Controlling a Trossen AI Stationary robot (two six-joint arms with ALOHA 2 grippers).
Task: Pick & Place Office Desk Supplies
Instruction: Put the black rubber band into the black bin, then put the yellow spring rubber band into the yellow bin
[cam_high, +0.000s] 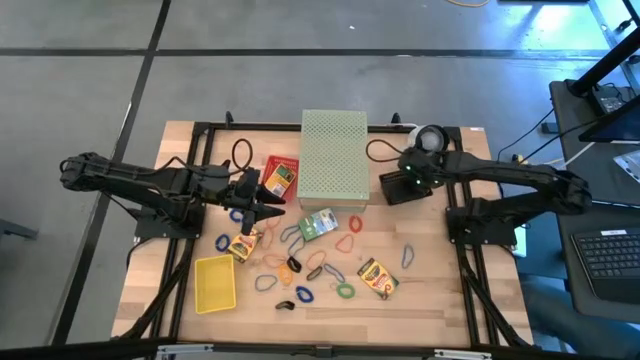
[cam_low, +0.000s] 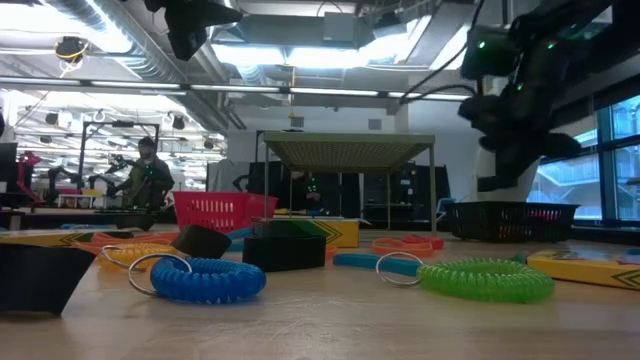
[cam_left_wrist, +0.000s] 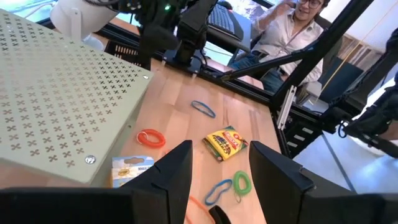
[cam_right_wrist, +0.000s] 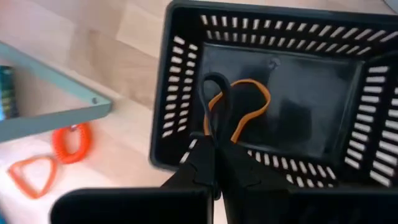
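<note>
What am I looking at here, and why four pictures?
It is one robot with two dark arms at a wooden table, filmed at once from above, from table height, and from a camera on each wrist. Scattered on the table are coloured rubber bands, small crayon boxes, a yellow tray and a pale green perforated box. The right gripper is shut on a black loop, holding it over a black basket that already has an orange band inside. The left gripper is open above the table, holding nothing.
</note>
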